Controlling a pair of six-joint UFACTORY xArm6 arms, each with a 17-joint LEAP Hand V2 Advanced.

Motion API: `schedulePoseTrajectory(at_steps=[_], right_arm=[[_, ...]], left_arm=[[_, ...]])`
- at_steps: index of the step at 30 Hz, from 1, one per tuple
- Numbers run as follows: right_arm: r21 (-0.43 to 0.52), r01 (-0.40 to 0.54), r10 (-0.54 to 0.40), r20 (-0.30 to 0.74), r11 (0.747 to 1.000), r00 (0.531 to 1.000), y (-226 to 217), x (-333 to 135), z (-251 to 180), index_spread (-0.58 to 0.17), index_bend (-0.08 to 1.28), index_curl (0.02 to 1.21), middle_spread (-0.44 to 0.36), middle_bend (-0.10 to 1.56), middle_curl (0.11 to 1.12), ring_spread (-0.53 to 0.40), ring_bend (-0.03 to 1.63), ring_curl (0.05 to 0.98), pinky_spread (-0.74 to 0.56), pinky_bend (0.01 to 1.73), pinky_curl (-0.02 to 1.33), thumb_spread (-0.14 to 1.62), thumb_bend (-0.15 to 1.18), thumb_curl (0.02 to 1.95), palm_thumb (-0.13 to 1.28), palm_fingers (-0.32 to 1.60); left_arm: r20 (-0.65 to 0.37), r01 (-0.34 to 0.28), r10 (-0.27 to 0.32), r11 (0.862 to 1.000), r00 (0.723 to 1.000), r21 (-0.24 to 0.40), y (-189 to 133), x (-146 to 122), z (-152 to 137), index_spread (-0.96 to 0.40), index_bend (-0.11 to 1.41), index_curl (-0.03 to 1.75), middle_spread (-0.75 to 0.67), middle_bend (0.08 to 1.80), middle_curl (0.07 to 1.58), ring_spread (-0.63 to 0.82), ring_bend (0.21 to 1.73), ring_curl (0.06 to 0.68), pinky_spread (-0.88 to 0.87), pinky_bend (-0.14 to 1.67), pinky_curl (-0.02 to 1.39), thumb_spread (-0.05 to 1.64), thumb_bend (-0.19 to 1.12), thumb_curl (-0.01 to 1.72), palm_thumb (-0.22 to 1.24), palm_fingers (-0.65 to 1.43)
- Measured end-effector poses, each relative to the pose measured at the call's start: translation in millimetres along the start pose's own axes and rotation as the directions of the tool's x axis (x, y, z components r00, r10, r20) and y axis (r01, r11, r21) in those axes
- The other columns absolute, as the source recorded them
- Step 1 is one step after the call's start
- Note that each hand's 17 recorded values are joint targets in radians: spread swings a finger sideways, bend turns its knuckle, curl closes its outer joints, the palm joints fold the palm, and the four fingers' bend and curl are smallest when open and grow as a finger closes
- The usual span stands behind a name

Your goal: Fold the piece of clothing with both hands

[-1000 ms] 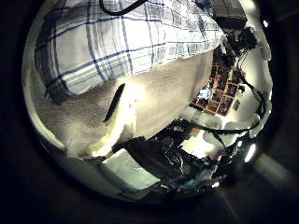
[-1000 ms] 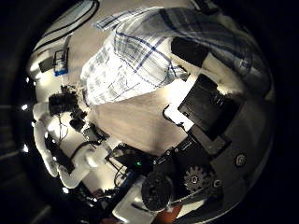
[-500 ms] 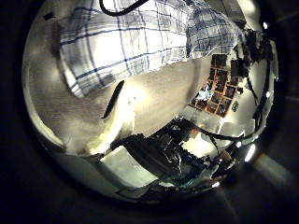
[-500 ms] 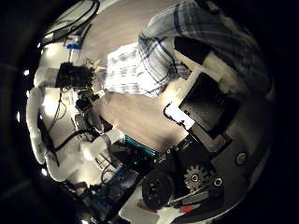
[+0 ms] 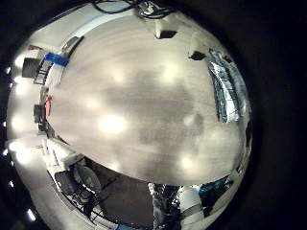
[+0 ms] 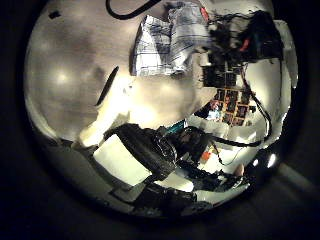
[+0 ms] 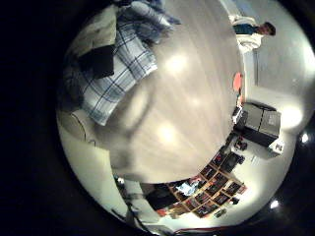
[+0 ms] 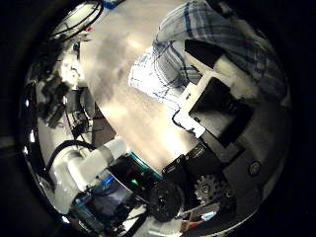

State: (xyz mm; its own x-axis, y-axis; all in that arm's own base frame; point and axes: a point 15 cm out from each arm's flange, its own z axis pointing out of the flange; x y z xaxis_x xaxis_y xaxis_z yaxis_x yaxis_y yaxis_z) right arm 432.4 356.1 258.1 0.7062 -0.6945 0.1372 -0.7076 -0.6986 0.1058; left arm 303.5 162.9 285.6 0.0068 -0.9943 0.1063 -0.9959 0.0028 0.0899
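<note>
Since a second ago the plaid shirt has shrunk in the left thumb side palm view and now lies well away on the wooden table. Right hand sits close over the shirt, fingers curled round the cloth. Left hand's finger state cannot be told.

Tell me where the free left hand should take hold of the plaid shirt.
Take the shirt at its loose outer edge, where it lies flat on the table, coming from above and pinching the hem. The other side is bunched up by the right hand, so it offers no clean edge.
</note>
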Motion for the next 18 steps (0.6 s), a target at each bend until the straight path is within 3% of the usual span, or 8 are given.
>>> schedulePoseTrajectory(at_steps=[3, 6, 8, 10, 11, 13, 18], right_arm=[[0.014, -0.007, 0.007, -0.004, 1.000, 1.000, -9, -3, 8, -0.241, 1.04, 0.69, -0.116, 1.32, 0.64, -0.186, 1.39, 0.618, -0.27, 1.18, 0.79, 1.05, -0.07, 0.84, 0.74, 1.08], [0.020, -0.009, 0.009, -0.004, 1.000, 1.000, -11, -1, 8, -0.304, 0.59, 0.62, -0.163, 1.20, 0.61, -0.227, 1.41, 0.612, -0.39, 1.25, 0.76, 1.10, -0.04, 0.78, 0.65, 0.70], [0.031, -0.010, 0.010, -0.004, 0.999, 1.000, -13, 2, 8, -0.351, 0.37, 0.55, -0.197, 1.03, 0.57, -0.242, 1.39, 0.589, -0.43, 1.30, 0.74, 1.12, -0.03, 0.74, 0.62, 0.42], [0.044, -0.016, 0.016, -0.003, 0.999, 1.000, -13, 7, 2, -0.365, 0.33, 0.52, -0.195, 0.96, 0.55, -0.244, 1.36, 0.586, -0.40, 1.28, 0.74, 1.13, -0.03, 0.72, 0.60, 0.26], [0.050, -0.018, 0.018, -0.003, 0.999, 1.000, -13, 9, -2, -0.393, 0.29, 0.47, -0.169, 0.83, 0.50, -0.231, 1.31, 0.557, -0.34, 1.22, 0.73, 1.14, -0.03, 0.69, 0.57, 0.13], [0.064, -0.020, 0.020, -0.003, 0.998, 1.000, -11, 11, -11, -0.413, 0.26, 0.44, -0.145, 0.74, 0.46, -0.207, 1.23, 0.509, -0.26, 1.18, 0.70, 1.14, -0.03, 0.67, 0.56, 0.03], [0.132, -0.053, 0.053, 0.003, 0.990, 0.999, -2, 32, -50, -0.449, 0.17, 0.38, -0.067, 0.50, 0.37, -0.069, 1.06, 0.420, 0.00, 1.13, 0.64, 1.15, -0.02, 0.59, 0.55, -0.06]], left_arm=[[-0.002, 0.027, -0.027, 1.000, 1.000, -0.001, 14, -13, 0, -0.11, 0.22, 0.49, 0.08, 0.18, 0.32, 0.10, 0.64, 0.232, 0.21, 0.23, 0.40, 1.30, -0.01, 0.36, 0.54, 0.32], [0.003, 0.021, -0.021, 1.000, 1.000, -0.003, 19, -9, 1, -0.11, 0.22, 0.49, 0.08, 0.18, 0.32, 0.10, 0.64, 0.232, 0.21, 0.23, 0.40, 1.30, -0.01, 0.36, 0.55, 0.32], [0.006, 0.020, -0.020, 1.000, 1.000, 0.000, 20, -9, 0, -0.11, 0.22, 0.49, 0.08, 0.18, 0.32, 0.10, 0.64, 0.232, 0.21, 0.23, 0.40, 1.30, -0.01, 0.36, 0.55, 0.32], [0.006, 0.022, -0.022, 1.000, 1.000, 0.000, 21, -8, 0, -0.11, 0.22, 0.49, 0.08, 0.18, 0.32, 0.10, 0.64, 0.231, 0.21, 0.23, 0.40, 1.30, -0.01, 0.37, 0.55, 0.32], [0.006, 0.021, -0.021, 1.000, 1.000, 0.002, 22, -8, 0, -0.11, 0.22, 0.49, 0.08, 0.18, 0.32, 0.10, 0.64, 0.231, 0.21, 0.23, 0.40, 1.29, -0.01, 0.37, 0.55, 0.32], [0.007, 0.021, -0.021, 1.000, 1.000, 0.001, 22, -6, -1, -0.11, 0.22, 0.50, 0.07, 0.18, 0.32, 0.10, 0.64, 0.231, 0.21, 0.23, 0.40, 1.29, -0.01, 0.37, 0.55, 0.32], [0.006, 0.015, -0.015, 1.000, 1.000, 0.003, 26, 0, -2, -0.11, 0.21, 0.50, 0.07, 0.18, 0.33, 0.10, 0.64, 0.228, 0.21, 0.23, 0.39, 1.29, -0.01, 0.38, 0.55, 0.33]])
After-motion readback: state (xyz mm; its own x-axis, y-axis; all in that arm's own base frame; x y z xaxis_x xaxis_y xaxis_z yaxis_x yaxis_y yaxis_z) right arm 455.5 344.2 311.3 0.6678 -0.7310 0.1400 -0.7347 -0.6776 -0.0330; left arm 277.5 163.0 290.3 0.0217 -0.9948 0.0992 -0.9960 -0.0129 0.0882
